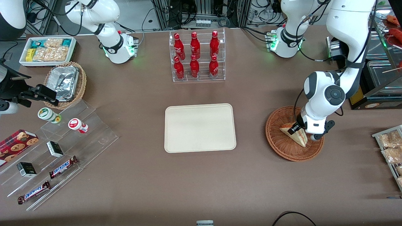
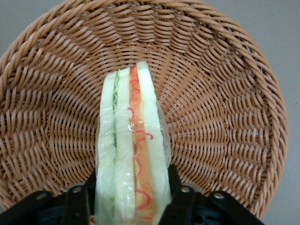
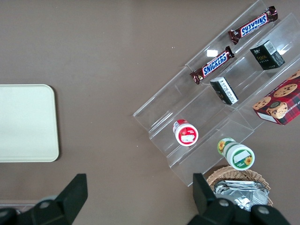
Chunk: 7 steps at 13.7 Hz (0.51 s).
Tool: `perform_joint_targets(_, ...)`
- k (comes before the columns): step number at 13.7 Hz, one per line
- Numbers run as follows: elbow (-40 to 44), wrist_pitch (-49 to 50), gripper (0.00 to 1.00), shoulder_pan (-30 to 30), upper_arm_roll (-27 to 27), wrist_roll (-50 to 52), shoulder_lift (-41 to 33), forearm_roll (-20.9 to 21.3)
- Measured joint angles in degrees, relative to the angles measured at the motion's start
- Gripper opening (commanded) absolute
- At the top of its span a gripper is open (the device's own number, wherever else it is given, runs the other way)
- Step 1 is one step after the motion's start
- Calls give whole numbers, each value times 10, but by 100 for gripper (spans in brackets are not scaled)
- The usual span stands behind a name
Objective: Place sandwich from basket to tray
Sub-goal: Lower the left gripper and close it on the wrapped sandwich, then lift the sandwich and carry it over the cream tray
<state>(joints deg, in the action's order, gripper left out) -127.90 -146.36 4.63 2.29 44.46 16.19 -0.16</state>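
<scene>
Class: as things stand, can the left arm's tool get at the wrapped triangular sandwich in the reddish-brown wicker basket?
Probably yes: the tool is down in the wicker basket, fingers flanking the wrapped triangular sandwich, nothing in between.

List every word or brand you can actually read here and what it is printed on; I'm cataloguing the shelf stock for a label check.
"SNICKERS": on the two brown candy bars on the clear stepped rack.
Red bottles: white script, too small to read.
Small black boxes: white print, too blurred to read.
Cookie box and round lidded cups: no legible text.
Sandwich, held by the gripper over the basket: no label.
</scene>
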Motion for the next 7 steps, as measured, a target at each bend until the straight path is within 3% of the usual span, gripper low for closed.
perform_joint_targets(3, 15, 16, 4, 2, 0, 0, -5, 0)
perform_joint_targets(7, 97, 165, 4, 28, 1, 0, -42, 12)
